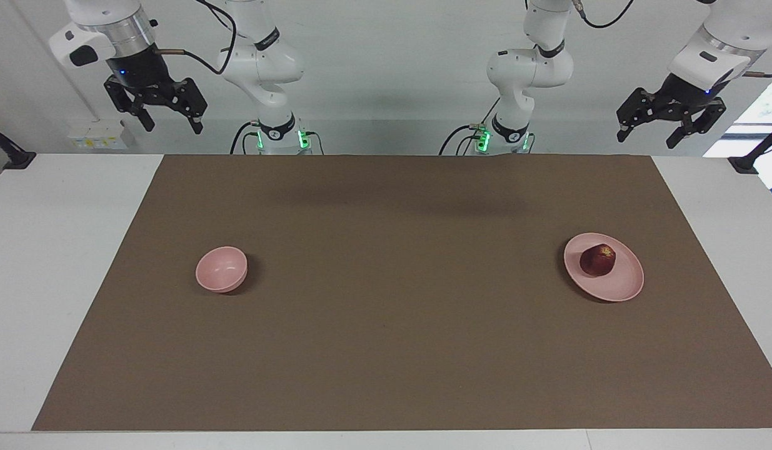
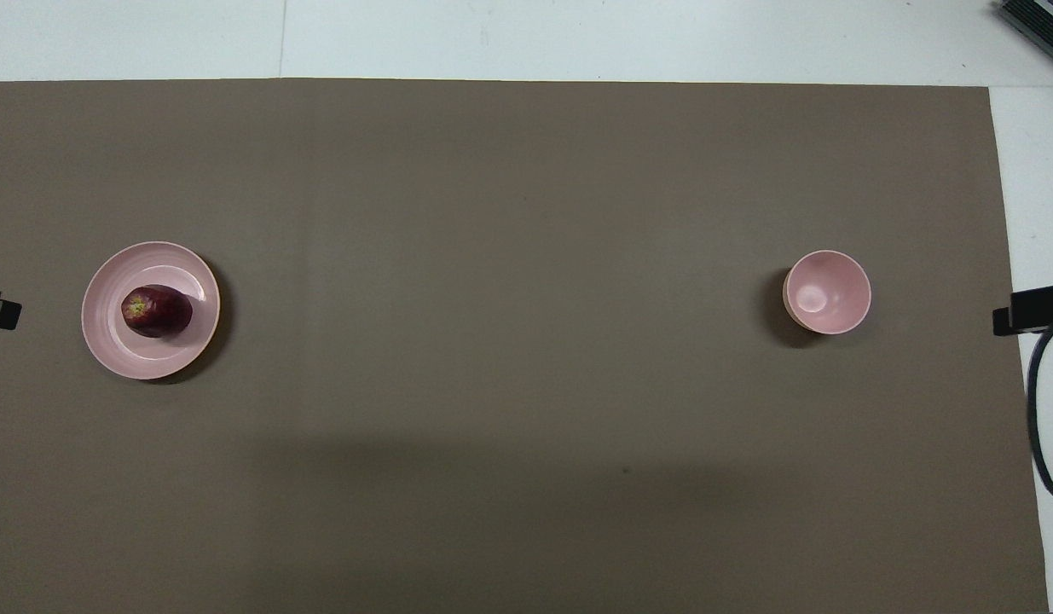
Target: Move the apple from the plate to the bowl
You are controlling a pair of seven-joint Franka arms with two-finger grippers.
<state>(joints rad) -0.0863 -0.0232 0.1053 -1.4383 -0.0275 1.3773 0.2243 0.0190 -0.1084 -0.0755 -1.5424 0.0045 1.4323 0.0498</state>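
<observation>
The small round dark red apple (image 1: 597, 260) lies on the wide flat pale pink plate (image 1: 623, 284), toward the left arm's end of the brown rectangular mat (image 1: 386, 350). The small deep pale pink bowl (image 1: 221, 269) stands well apart, toward the right arm's end, about equally near the robots

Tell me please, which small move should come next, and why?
Probably the left tool should come down over the apple. The apple lies on the plate at the left arm's end of the table, the bowl is empty, and both tools hang open, high near the bases; the right tool waits.
</observation>
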